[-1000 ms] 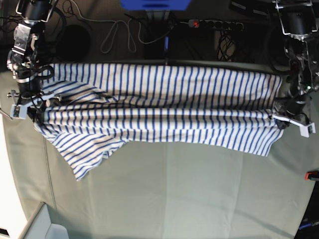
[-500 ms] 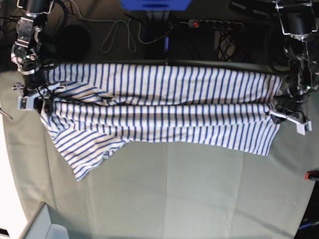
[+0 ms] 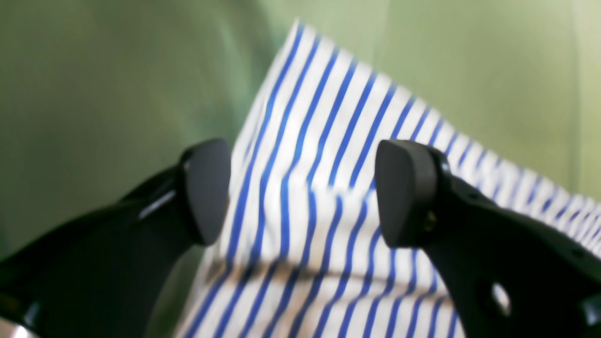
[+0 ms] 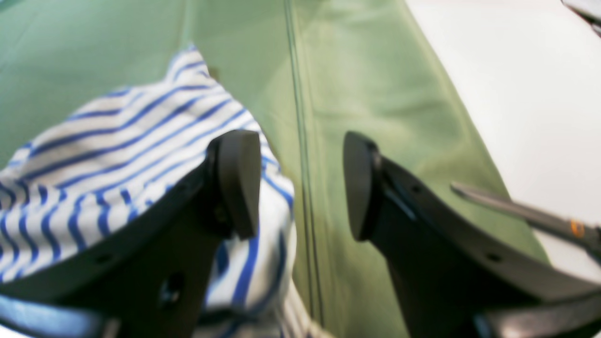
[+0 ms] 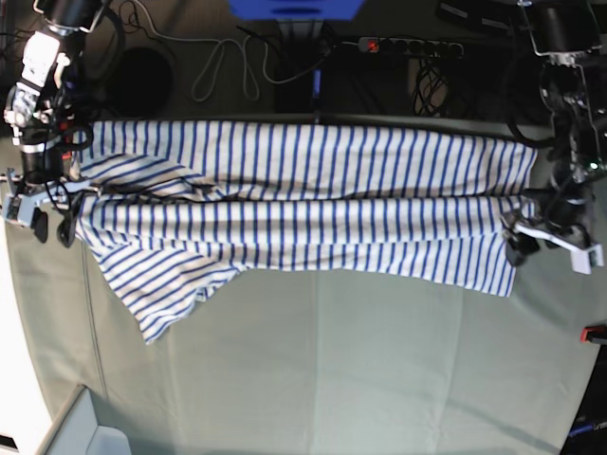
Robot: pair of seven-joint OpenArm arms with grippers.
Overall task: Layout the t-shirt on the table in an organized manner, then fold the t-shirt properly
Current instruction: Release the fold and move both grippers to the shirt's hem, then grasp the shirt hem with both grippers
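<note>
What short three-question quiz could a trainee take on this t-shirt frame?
1. True or false: the left claw is clamped on the t-shirt.
2. Which shows between the right claw's jaws? A) striped cloth B) bare table covering C) a red clamp
3. Fill in: in the base view a loose sleeve hangs towards the ____ claw's side.

Key: 1 false, its jaws stand apart with the cloth lying beyond them; 2 B; 3 right.
</note>
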